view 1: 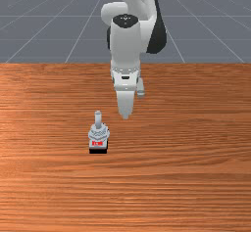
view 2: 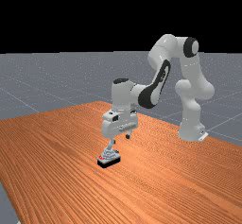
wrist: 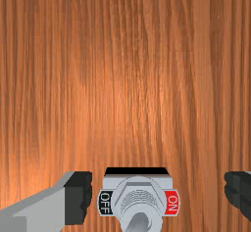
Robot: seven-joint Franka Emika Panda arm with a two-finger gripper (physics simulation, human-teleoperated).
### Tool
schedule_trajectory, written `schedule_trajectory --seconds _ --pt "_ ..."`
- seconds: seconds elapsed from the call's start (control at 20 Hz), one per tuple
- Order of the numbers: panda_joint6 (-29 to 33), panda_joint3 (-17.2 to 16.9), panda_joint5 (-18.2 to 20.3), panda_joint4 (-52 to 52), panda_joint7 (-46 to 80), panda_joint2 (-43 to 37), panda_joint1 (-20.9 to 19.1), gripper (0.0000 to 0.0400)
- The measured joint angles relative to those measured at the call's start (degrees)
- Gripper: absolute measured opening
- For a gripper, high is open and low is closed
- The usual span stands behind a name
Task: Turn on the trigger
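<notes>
**Switch (view 1: pixel 98 137) on the table (view 1: pixel 186 177), gripper (view 2: pixel 121 139) near**

In the front view, the arm (view 1: pixel 127 40) comes down from the top middle; the gripper is just above the frame's centre, the switch left of centre and lower. In the far view, the base (view 2: pixel 191 124) is right of centre, seemingly by the table's edge, and the switch is below centre. In the wrist view, the switch appears between the fingers (wrist: pixel 78 197), with its OFF label (wrist: pixel 105 202) towards the nearer one, its ON label (wrist: pixel 171 202) towards the other.
</notes>
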Motion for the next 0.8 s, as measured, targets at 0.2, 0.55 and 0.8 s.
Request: schedule_trajectory --seconds 0.2,0.55,0.8 --pt "-17.6 0.0 0.0 7.8 0.0 -8.3 0.0 0.0054" --pt "-22.2 -0.2 -1.6 11.9 1.1 -10.6 0.4 0.0002" --pt "-22.1 -0.2 -0.7 11.9 1.2 -10.6 0.2 0.0000"
